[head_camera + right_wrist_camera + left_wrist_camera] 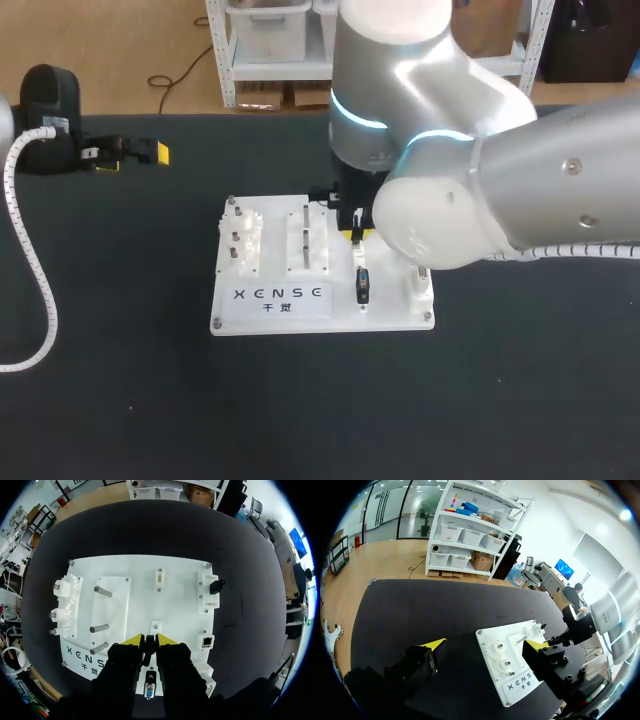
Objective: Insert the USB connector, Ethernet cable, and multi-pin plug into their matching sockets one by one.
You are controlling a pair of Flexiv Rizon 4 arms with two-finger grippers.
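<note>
Black covering is seen across the whole bench (120,400), on which a white socket board (272,278) has been laid near the middle, within reach of both arms. Much of the head view is filled by the right arm (480,190), which comes in from the right and is bent down over the board so that its wrist points straight at the sockets. The left gripper (486,644) is parked well apart from the board, toward the far left of the bench, its fingers spread wide with nothing between them; it is judged to be kept out of the way. The right gripper (149,640) is clenched on a slim dark plug (149,647), just picked up at a small white holder, presumably to be carried to its socket. Which of the three connectors this is cannot be told. A multi-pin connector (149,690) is seen standing on the board under the gripper's body, and the Ethernet socket (207,641), beside the gripper, appears unoccupied
</note>
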